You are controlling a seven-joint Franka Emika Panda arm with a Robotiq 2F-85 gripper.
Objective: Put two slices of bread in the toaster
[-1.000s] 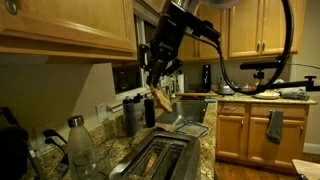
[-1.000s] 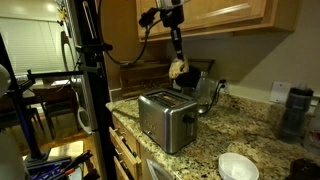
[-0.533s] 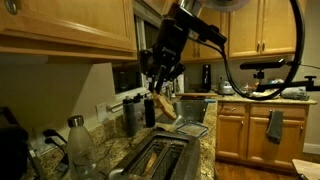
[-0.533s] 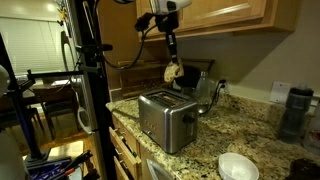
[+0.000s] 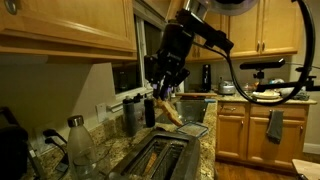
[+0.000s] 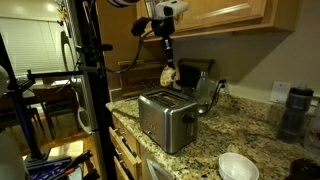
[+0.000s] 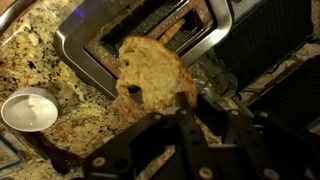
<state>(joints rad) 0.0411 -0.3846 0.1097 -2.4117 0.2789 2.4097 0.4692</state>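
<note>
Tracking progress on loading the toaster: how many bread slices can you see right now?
2. One slice of bread hangs in the gripper above the toaster. Another is in a toaster slot.

Space above the toaster [image 6: 165,118] is open up to the wall cabinets [image 6: 215,15]; dark bottles [image 5: 148,110] stand farther off, by the wall.

Slice of bread [image 7: 150,78]: pale tan, browner mottled patches, uneven edge. Pinched at one edge by gripper [image 5: 165,95], hanging tilted in the air above toaster [image 6: 165,118], clear of it. Toaster: wide, shiny brushed steel, two long parallel dark slots facing up. Stands upright on speckled worktop [image 6: 235,132], near its front edge.
</note>
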